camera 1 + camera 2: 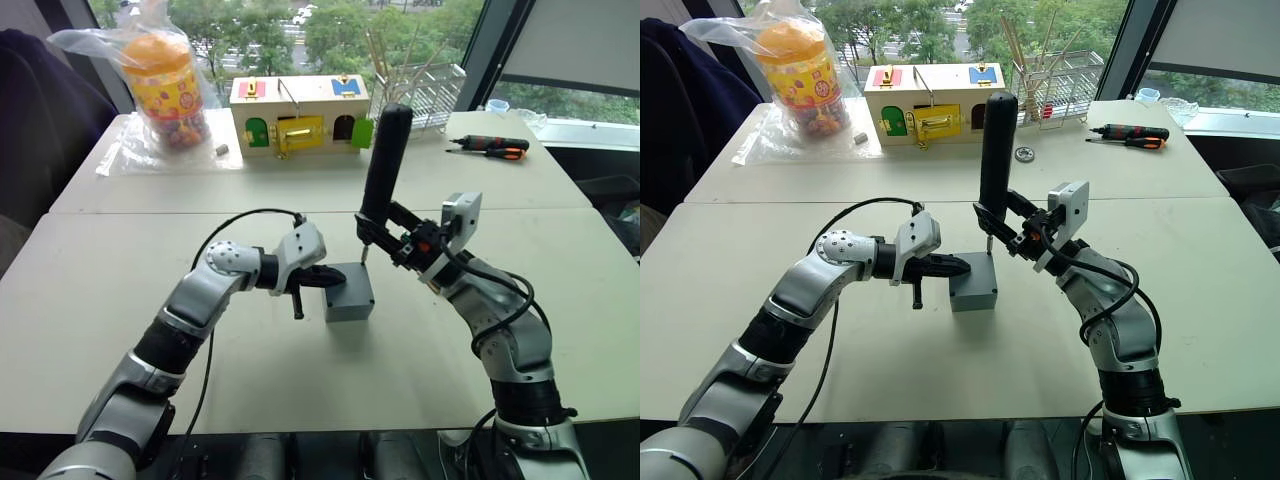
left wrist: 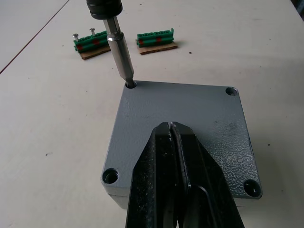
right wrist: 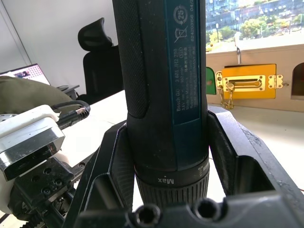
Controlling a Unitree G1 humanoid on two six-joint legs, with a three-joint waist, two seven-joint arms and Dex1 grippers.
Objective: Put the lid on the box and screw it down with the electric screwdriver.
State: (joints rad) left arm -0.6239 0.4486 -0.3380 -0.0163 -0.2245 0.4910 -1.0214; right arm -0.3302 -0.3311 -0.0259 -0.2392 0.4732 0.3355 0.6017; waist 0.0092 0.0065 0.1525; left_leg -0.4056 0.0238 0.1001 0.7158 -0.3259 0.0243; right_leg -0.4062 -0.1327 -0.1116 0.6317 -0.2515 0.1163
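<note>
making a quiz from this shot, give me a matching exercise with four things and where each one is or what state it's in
Things:
1. lid
2. electric screwdriver
3. left gripper
4. hand screwdrivers

States:
a. shut, pressing on the lid
b. lying on the far table
c. on the box
d. upright in the right gripper, bit in a corner hole

Pairs: 1-c, 2-d, 3-a, 4-b
</note>
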